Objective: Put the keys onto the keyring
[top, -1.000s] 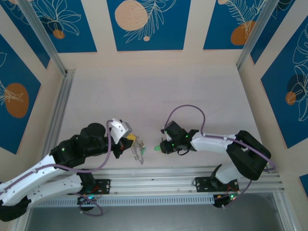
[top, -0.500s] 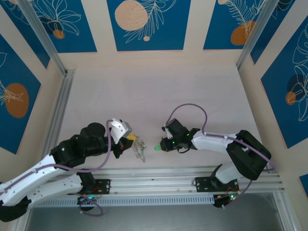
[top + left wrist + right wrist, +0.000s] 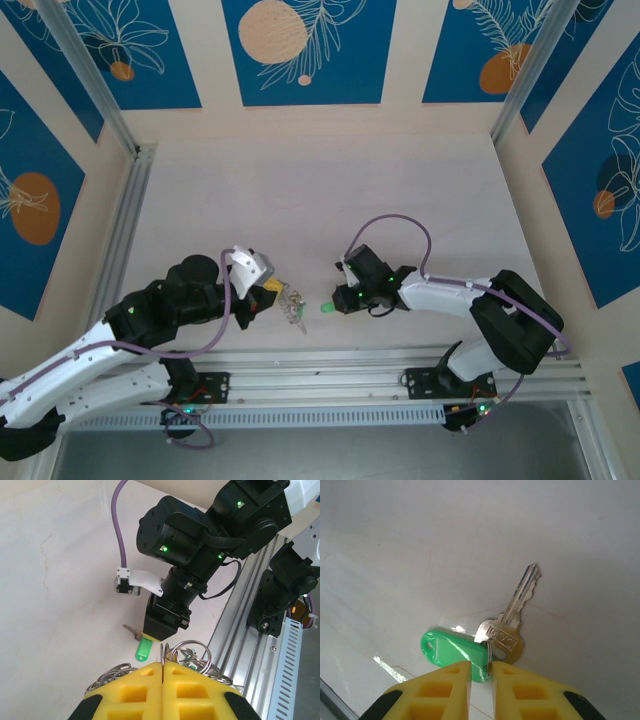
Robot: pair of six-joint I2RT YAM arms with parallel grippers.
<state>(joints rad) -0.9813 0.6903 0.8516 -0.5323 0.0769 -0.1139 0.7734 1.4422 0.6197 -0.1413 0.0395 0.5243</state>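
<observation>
1. Nearest me, an aluminium rail (image 3: 330, 360) edges the pale, faintly veined tabletop (image 3: 300, 200).
2. My left claw (image 3: 163, 666) is pressed together, clamped on the keyring (image 3: 192, 652), a bundle of thin wire loops.
3. From above, the green tag (image 3: 326, 310) is a speck. My right wrist view resolves a silver key (image 3: 517, 615) lying flat beside it.
4. My right claw (image 3: 480, 672) straddles their small joining ring, narrowly apart; I cannot tell whether it pinches.
5. Farthest, walls (image 3: 310, 50) carry blue leaf-patterned panels.

Green-tagged key (image 3: 507, 637) (lying flat); keyring (image 3: 292, 304) near
</observation>
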